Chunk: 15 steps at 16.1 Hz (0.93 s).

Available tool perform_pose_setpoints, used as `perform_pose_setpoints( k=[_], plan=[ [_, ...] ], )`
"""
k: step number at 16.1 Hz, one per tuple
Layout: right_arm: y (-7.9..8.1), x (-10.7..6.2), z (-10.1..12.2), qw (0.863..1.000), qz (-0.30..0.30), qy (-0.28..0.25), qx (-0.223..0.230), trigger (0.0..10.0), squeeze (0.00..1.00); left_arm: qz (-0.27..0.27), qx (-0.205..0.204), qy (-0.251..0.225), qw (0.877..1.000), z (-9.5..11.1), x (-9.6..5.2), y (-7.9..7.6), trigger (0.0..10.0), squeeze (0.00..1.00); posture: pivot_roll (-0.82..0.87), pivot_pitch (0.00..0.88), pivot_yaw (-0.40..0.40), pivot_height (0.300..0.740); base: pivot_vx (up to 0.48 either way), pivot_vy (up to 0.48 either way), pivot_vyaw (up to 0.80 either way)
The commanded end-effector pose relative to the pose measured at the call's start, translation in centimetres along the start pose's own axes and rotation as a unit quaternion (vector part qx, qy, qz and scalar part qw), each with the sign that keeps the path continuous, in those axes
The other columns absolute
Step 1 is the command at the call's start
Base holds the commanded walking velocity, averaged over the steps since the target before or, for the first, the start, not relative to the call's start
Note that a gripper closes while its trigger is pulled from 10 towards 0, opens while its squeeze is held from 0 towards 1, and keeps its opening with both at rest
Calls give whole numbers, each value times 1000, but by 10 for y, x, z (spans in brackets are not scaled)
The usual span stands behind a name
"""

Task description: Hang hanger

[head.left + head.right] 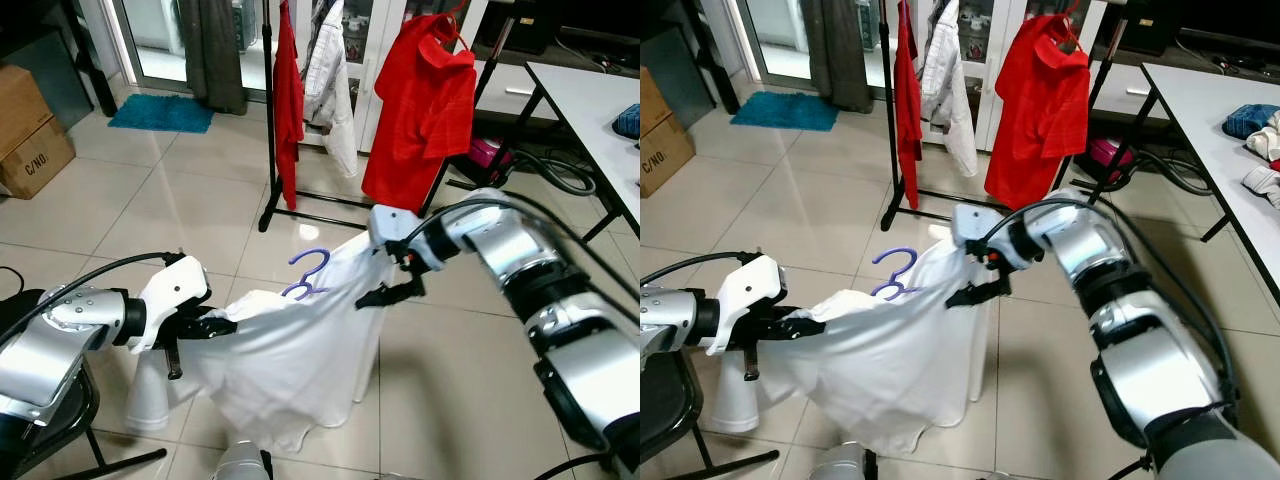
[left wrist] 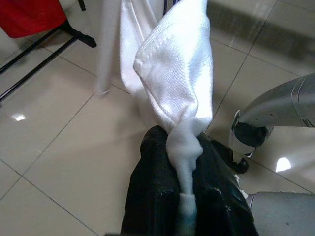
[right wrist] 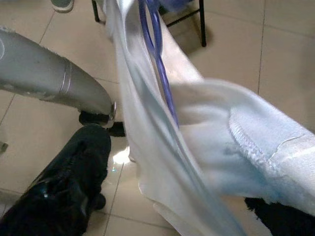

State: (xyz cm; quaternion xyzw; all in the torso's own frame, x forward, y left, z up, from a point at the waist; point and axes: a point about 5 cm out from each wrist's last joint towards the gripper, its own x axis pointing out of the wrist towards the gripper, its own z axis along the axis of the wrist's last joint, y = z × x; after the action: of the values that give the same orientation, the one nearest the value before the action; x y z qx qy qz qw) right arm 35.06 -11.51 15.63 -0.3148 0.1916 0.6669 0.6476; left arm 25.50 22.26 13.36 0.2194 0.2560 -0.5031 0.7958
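Beside a box (image 1: 30, 145) marked "C/NO.", the left (image 1: 222, 326) gripper pinches a white shirt (image 1: 290, 370) on a purple hanger (image 1: 308, 273).

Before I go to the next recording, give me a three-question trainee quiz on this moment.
1. True or false: the left claw is shut on the white shirt.
2. What colour is the hanger poking out of the shirt?
A. purple
B. green
C. black
3. Fill in: the clothes rack behind already holds a ____ polo shirt at its right end.

Key: 1 true, the cloth is pinched between its fingers. 2 A. 3 red. The right claw is open at the shirt's other side.
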Motion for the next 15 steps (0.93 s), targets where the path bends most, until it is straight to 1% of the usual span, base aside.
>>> perform_pose_setpoints(
  k=[1,2,3,4,6,7,8,9,10,11,12,14,15],
  plan=[
    [-1,-2,-2,999,-21,34,-25,10000,1000,4,15,-1,1000,6,0,1,0,0,3,0,-44,740,0,0,0],
    [-2,1,-2,999,-27,37,-21,10000,1000,6,16,0,1000,6,-1,2,0,0,3,0,-44,740,0,0,0],
    [-2,2,-1,999,-30,28,-7,10000,1000,6,16,1,1000,6,-1,2,0,0,3,0,-44,740,0,0,0],
    [-6,1,-8,993,-65,92,-35,10000,1000,8,16,2,1000,6,-1,2,0,0,3,0,-44,740,0,0,0],
    [-3,-2,-16,986,-65,142,-53,10000,1000,11,15,5,1000,5,-1,3,0,0,3,0,-44,740,0,0,0],
    [-2,-5,-21,979,-64,174,-79,10000,1000,14,15,6,1000,5,-2,4,0,0,2,0,-43,740,0,0,0],
    [0,-3,-15,988,-50,133,-62,10000,1000,17,15,5,1000,4,-2,5,0,0,2,0,-43,740,0,0,0],
    [-1,0,-1,998,-45,53,-8,10000,1000,18,15,6,1000,4,-2,5,0,0,2,0,-43,740,0,0,0],
    [-5,-3,-2,992,-76,90,-41,10000,1000,20,15,6,1000,4,-2,6,0,0,-1,0,-42,740,0,0,0],
    [-7,-3,-4,989,-87,107,-53,10000,1000,20,15,6,1000,4,-2,6,0,0,-2,0,-40,740,0,0,0],
    [-8,1,8,996,-82,18,20,10000,1000,21,16,5,1000,5,-1,6,0,0,-2,0,-41,740,0,0,0],
    [-12,-4,2,991,-116,62,-16,10000,1000,29,17,1,999,6,-1,8,0,0,-1,0,-43,740,0,0,0],
    [-16,-9,6,990,-137,20,21,10000,1000,39,18,-6,999,7,-2,10,0,0,1,0,-46,740,0,0,0]
  ],
)
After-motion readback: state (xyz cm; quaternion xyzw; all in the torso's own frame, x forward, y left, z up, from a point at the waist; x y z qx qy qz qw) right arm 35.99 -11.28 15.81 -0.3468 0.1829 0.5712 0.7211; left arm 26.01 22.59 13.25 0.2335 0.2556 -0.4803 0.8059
